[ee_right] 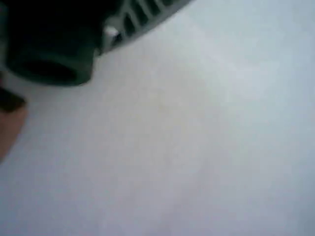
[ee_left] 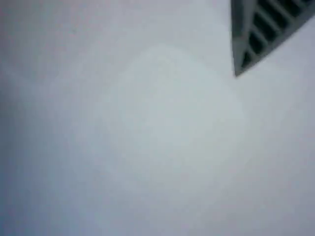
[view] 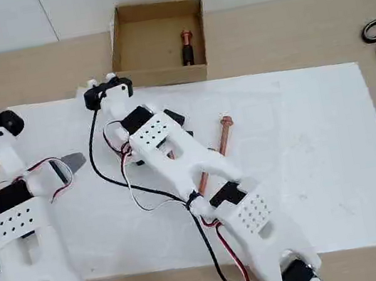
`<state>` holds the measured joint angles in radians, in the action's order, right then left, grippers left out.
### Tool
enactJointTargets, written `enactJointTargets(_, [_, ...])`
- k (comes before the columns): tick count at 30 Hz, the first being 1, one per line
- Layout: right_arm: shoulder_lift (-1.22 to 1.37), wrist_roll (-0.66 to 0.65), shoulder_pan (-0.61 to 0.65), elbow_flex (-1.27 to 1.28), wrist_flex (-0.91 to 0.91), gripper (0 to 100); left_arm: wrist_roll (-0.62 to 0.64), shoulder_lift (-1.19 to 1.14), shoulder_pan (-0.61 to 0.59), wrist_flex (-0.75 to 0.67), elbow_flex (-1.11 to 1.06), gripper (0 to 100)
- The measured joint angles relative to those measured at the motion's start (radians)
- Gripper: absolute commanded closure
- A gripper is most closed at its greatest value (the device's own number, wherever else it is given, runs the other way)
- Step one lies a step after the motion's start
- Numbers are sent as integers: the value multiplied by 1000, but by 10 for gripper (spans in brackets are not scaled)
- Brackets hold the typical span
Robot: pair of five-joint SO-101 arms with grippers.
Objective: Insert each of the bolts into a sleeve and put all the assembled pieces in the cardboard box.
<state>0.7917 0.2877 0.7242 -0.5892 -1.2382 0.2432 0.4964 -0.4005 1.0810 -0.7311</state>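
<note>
Checking progress: left gripper (view: 69, 162) hangs over the left edge of the paper sheet (view: 335, 159). The right gripper (ee_right: 123, 24) is beside a dark sleeve (ee_right: 49, 49). Open or closed, cannot tell for either. One loose bolt (view: 224, 136) lies mid-sheet, partly under the right arm (view: 184, 163). At the far edge of the table (view: 285, 30), the cardboard box (view: 125, 46) holds one assembled piece (view: 187, 48). Judged: at least one pair left.
</note>
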Motion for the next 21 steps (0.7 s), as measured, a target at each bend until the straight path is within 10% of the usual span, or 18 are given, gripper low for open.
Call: enactJointTargets(21, [-272, -78, -51, -129, -319, 995, 0, 0, 0, 0, 0, 666])
